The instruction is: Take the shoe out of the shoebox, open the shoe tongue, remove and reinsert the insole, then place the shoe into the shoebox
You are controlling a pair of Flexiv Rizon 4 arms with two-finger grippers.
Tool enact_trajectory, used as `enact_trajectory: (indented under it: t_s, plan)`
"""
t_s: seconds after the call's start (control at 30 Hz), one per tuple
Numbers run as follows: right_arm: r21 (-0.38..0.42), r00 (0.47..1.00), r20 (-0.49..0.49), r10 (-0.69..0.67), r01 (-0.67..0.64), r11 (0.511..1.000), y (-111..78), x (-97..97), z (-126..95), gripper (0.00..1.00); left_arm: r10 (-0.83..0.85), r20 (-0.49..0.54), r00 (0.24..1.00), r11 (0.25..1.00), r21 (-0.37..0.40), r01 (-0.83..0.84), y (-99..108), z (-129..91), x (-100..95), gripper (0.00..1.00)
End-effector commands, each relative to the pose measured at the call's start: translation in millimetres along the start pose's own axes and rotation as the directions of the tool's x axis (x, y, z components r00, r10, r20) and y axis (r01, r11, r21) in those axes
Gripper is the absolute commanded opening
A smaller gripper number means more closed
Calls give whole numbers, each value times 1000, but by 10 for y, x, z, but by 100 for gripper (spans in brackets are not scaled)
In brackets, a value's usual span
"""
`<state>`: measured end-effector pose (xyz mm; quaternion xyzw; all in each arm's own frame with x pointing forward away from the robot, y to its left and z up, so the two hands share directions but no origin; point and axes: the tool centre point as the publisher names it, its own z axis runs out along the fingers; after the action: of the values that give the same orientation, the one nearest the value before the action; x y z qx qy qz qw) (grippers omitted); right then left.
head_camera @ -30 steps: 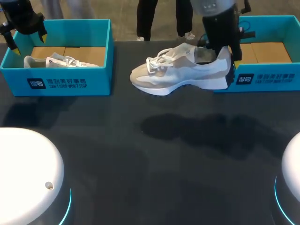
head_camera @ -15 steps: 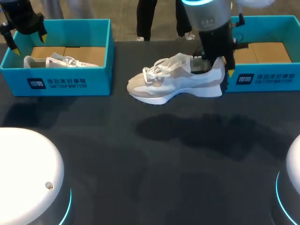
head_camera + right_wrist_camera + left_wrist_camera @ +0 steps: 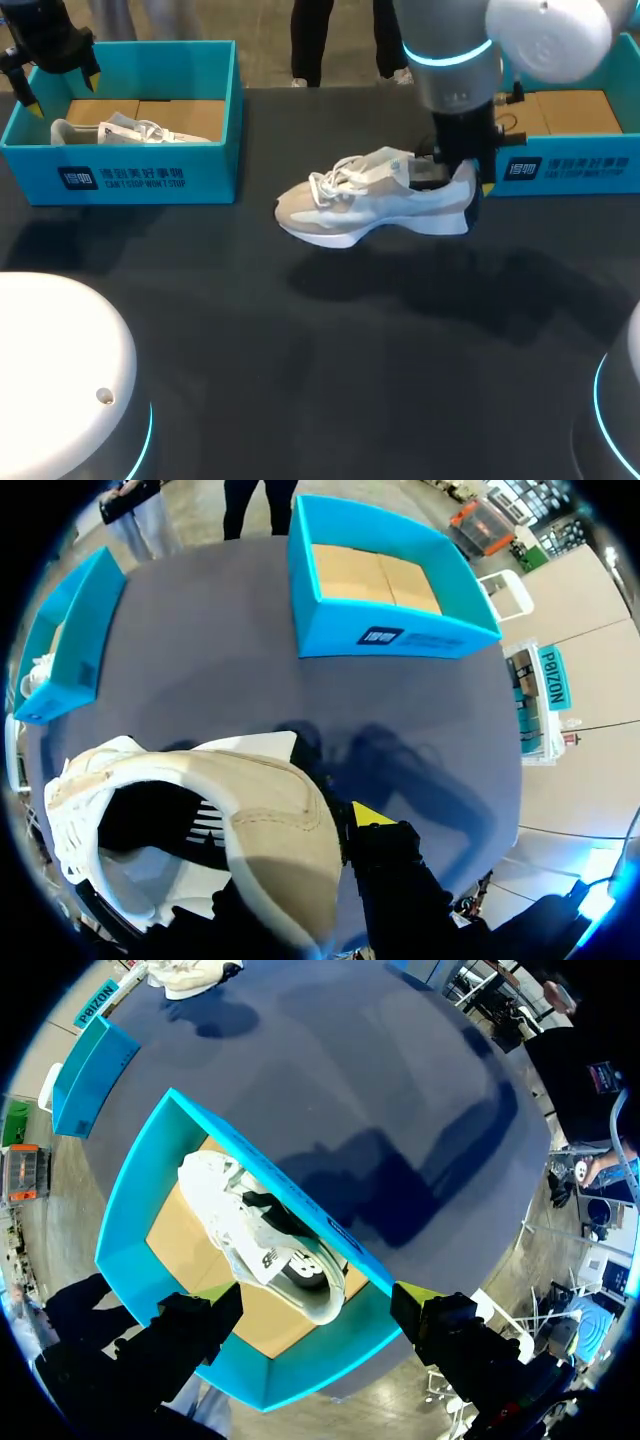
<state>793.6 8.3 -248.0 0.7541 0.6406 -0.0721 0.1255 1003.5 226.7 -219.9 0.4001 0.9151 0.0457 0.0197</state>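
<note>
My right claw (image 3: pixel 466 182) clamps shoe (image 3: pixel 370 195) heel, seemingly clear of surface (image 3: pixel 300 350); I'd lower level, sole flat, before release; left claw (image 3: pixel 60 88) open over box (image 3: pixel 215 170)

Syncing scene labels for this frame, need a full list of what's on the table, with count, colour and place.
shoeboxes: 2, teal; left shoebox at the table's far left, right shoebox at the far right, its brown cardboard floor showing
held sneaker: 1, white and beige, lifted above the table's middle, toe toward the left shoebox
boxed sneaker: 1, white, lying inside the left shoebox
table: 1, dark, under everything
robot bases: 2, white with a blue light ring; one at the near left corner, one at the near right
left arm: 1, black, over the left shoebox's far left corner, jaws open
right arm: 1, grey, jaws shut on the held sneaker's heel
</note>
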Motion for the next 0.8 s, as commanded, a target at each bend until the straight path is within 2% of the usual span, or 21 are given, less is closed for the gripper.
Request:
enact_trajectory:
  t_s: [0.03, 0.33, 0.47, 0.8]
  plan:
    - [0, 1000, -25, -3, 3, 1000, 15, 17, 199, 0, 0, -1, 1000, 1000, -3, 0, -9, -10, 9, 100]
    - [12, 999, -49, 8, -7, 1000, -1, 117, 593, 0, 0, -1, 1000, 1000, -3, 0, -9, -10, 9, 100]
    - [-4, 1000, -26, -1, 1, 1000, -28, 178, 715, 0, 0, -1, 1000, 1000, -3, 0, -9, -10, 9, 100]
    - [9, 999, -53, -3, 4, 1000, -84, 291, 1013, 0, 0, -1, 1000, 1000, -3, 0, -9, -10, 9, 100]
